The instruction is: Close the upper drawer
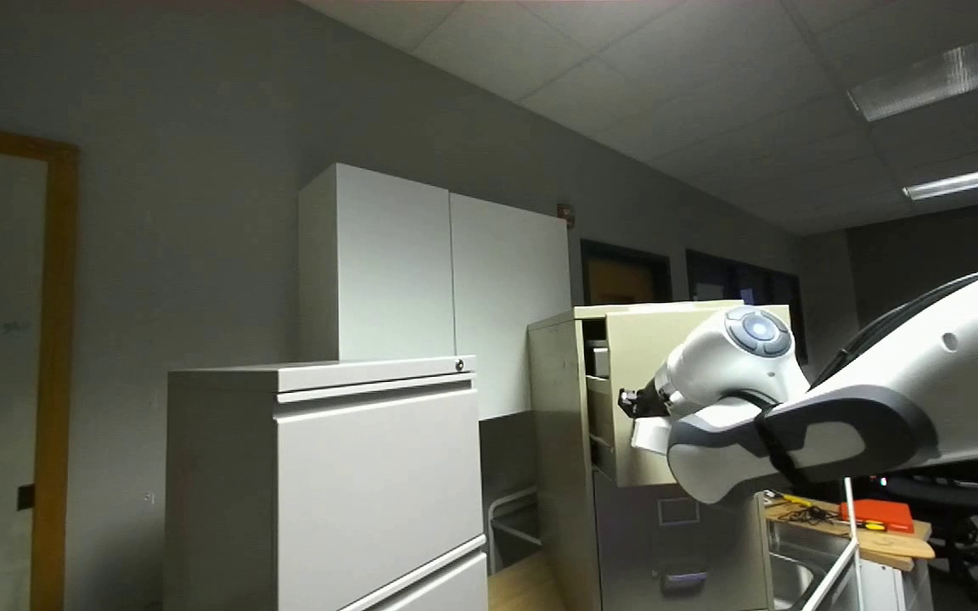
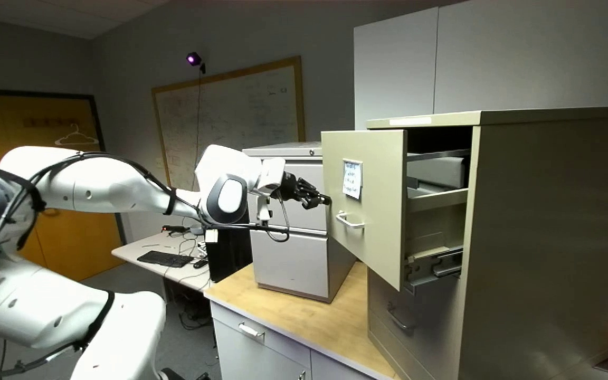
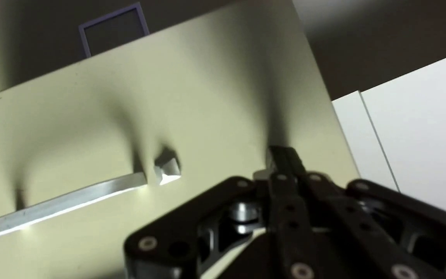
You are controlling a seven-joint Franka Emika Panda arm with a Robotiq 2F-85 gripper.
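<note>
The upper drawer point(image 2: 373, 205) is open, a push still needed; the gripper point(image 2: 326, 200), jaws together, is held at its nine o'clock edge.

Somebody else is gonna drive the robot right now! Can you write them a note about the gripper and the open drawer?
Gripper: shut, empty, tip at or very near the front of the upper drawer, off the handle. Contact isn't certain.
Drawer: pulled partway out of the beige filing cabinet.
Done: gripper is in place by the drawer front.
Left: closing it. Probably push straight in until the front sits flush.
</note>
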